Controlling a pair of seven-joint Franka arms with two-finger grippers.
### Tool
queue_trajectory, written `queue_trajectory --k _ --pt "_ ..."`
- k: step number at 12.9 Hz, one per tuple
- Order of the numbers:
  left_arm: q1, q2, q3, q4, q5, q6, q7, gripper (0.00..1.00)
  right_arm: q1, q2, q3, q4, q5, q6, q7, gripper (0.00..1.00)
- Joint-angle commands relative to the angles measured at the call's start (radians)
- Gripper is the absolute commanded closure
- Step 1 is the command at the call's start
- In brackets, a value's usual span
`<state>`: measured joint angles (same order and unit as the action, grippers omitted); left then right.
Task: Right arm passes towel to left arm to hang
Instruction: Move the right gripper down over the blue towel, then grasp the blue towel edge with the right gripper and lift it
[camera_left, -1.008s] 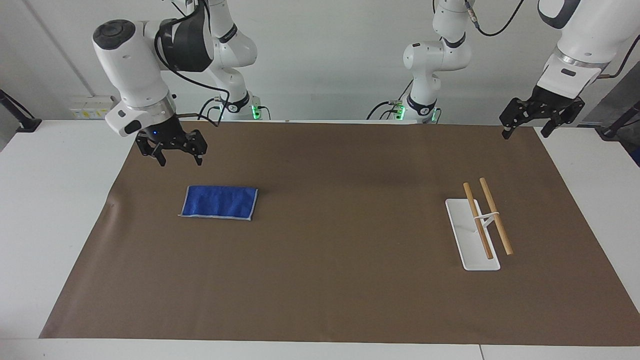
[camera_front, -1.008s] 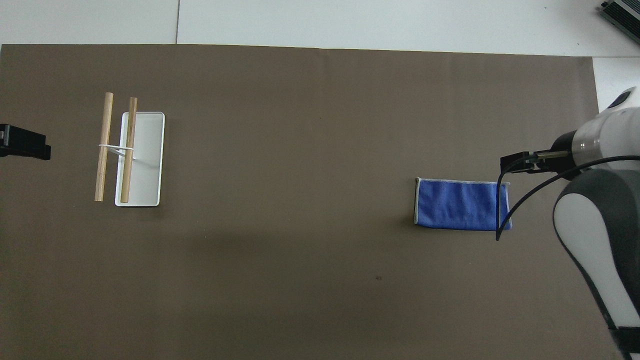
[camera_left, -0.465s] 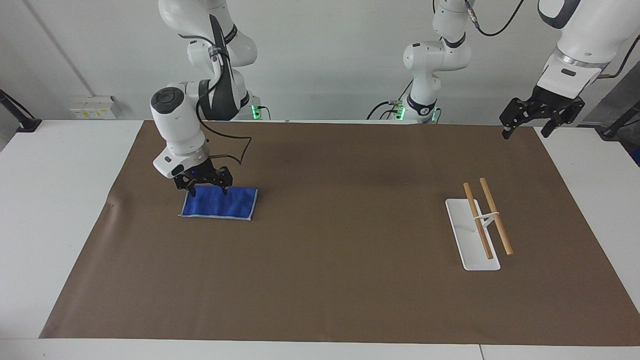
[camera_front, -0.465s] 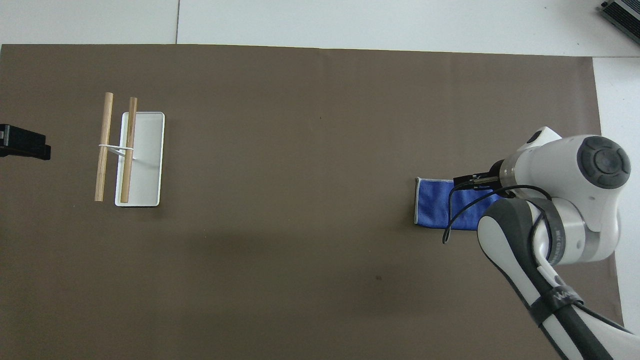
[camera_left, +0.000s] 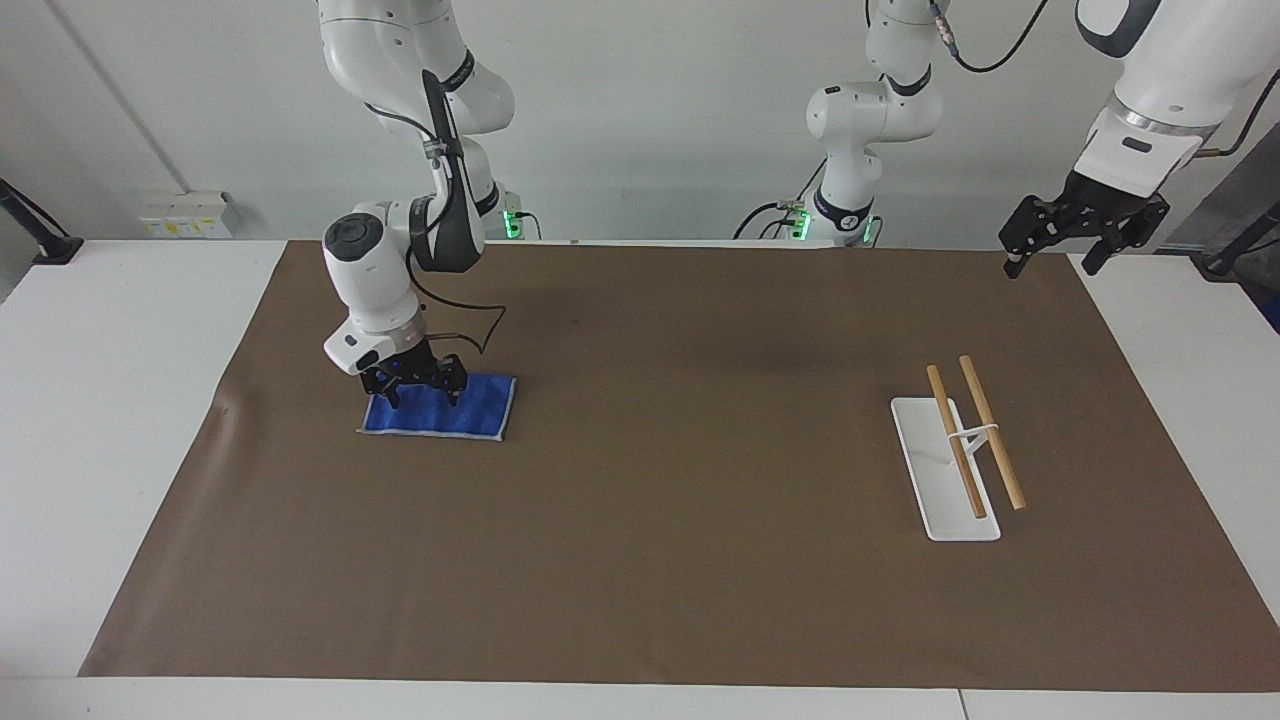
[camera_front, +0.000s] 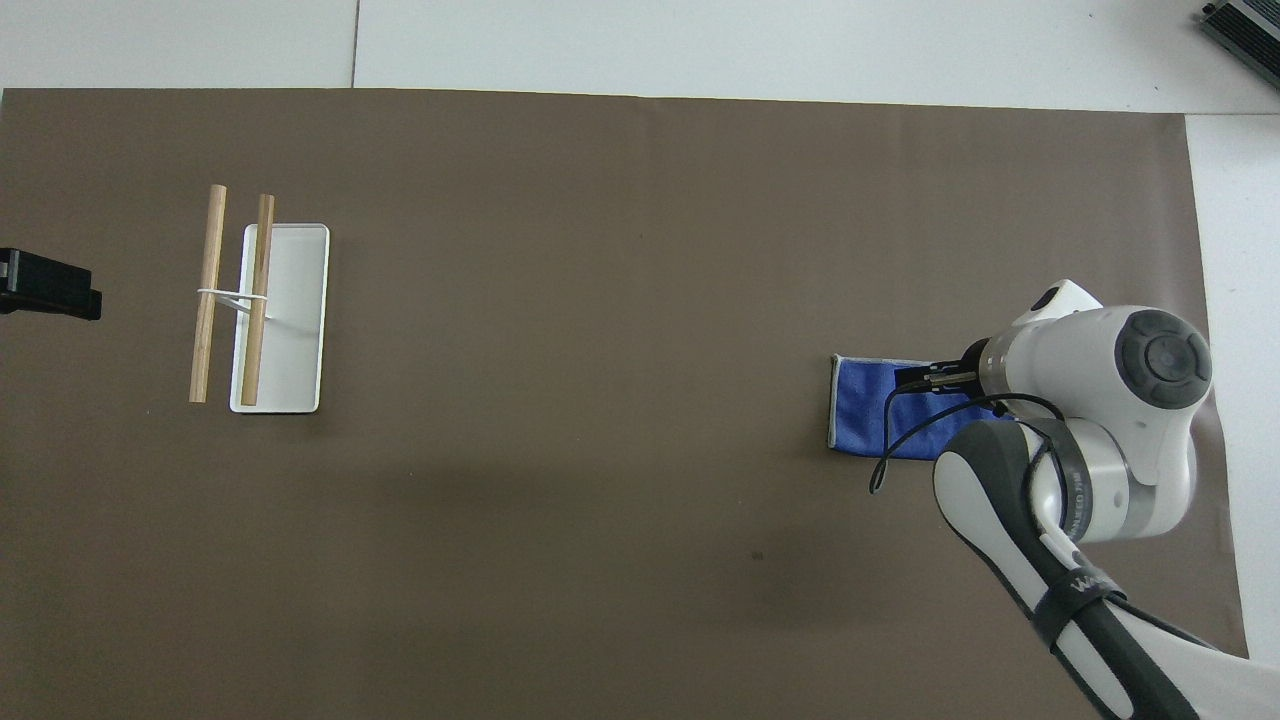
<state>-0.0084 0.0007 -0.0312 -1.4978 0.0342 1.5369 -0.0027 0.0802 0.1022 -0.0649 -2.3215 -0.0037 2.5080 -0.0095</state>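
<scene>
My right gripper (camera_left: 415, 388) hangs spread open, low over the towel (camera_left: 455, 412) at the left of the facing view, fingertips at the cloth's upper edge. My left gripper (camera_left: 1085, 232) waits open at upper right, above the mat's corner. Closing too high, I judge I pinch nothing; too deep, I snag the brown mat (camera_left: 660, 520). The 2-rod rack (camera_left: 960, 445) stands well apart.

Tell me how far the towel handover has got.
Nothing is finished. The blue towel lies flat on the mat. The right hand is open, low over it, no grip yet. The left hand waits open. Pickup, handover and hanging on the wooden rack remain.
</scene>
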Motion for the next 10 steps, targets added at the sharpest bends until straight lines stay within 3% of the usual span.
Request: queue_trajectory --k 1,4,5,10 --pt "0.002 -0.03 -0.003 -0.035 0.015 0.011 0.004 0.0 -0.014 0.01 0.007 -0.036 0.013 0.063 -0.007 0.0" --pt "0.004 -0.03 -0.003 -0.035 0.015 0.011 0.004 0.0 -0.013 0.013 0.007 -0.049 0.013 0.072 -0.007 0.0" --pt "0.004 -0.03 -0.003 -0.035 0.015 0.011 0.004 0.0 -0.013 0.013 0.007 -0.05 0.013 0.072 -0.009 0.07" --pt "0.004 -0.03 -0.003 -0.035 0.015 0.011 0.004 0.0 -0.01 0.014 0.007 -0.045 0.013 0.068 0.0 0.99"
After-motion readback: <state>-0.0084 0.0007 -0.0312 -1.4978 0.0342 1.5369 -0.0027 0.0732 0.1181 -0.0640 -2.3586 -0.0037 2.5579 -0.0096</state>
